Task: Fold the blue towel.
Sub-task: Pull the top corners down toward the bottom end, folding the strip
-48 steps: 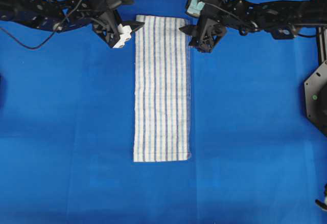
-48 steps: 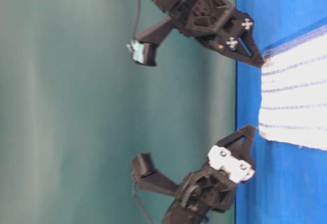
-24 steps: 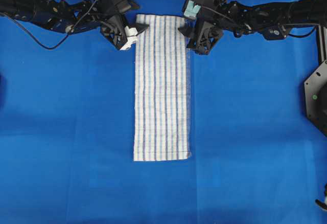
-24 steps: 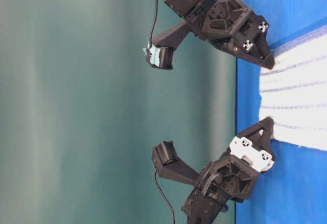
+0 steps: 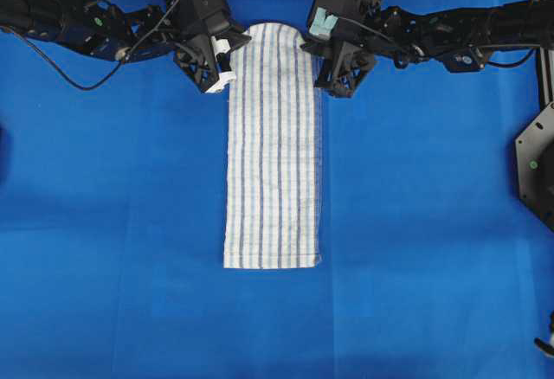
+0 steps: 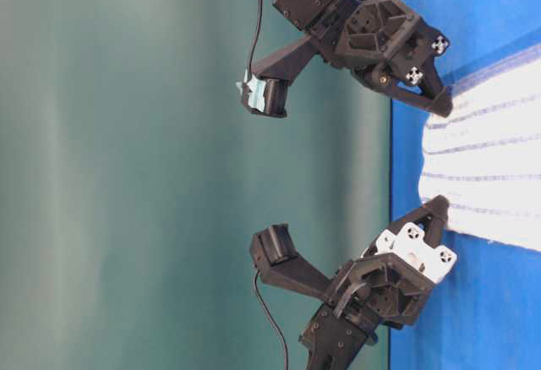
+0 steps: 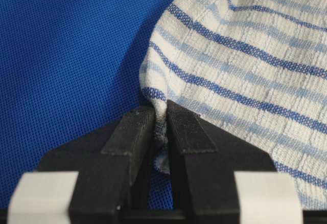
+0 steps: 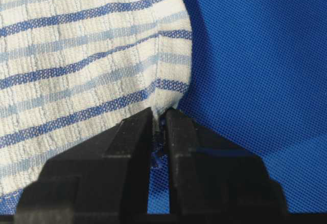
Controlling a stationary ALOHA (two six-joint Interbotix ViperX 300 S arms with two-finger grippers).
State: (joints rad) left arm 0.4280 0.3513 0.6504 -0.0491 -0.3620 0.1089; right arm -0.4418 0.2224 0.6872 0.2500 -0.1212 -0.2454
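the blue-striped white towel (image 5: 274, 145) lies flat on the blue counter (image 5: 433, 223) as a long strip, its long axis running from the far end between the 2 arms down toward the near edge of the overhead view. the left gripper (image 5: 227, 48) pinches the far left corner, its fingers (image 7: 135, 132) pressed together on a tuck of cloth in the left wrist view. the right gripper (image 5: 322, 48) pinches the far right corner the same way, cloth caught between its fingers (image 8: 134, 127). each arm sits at its own corner - neither is nearer. the far edge bulges up slightly between them. the free short end lies straight down the strip from both grippers, so the fold likely calls for carrying both corners together along that axis - evenly, or the edges would skew.
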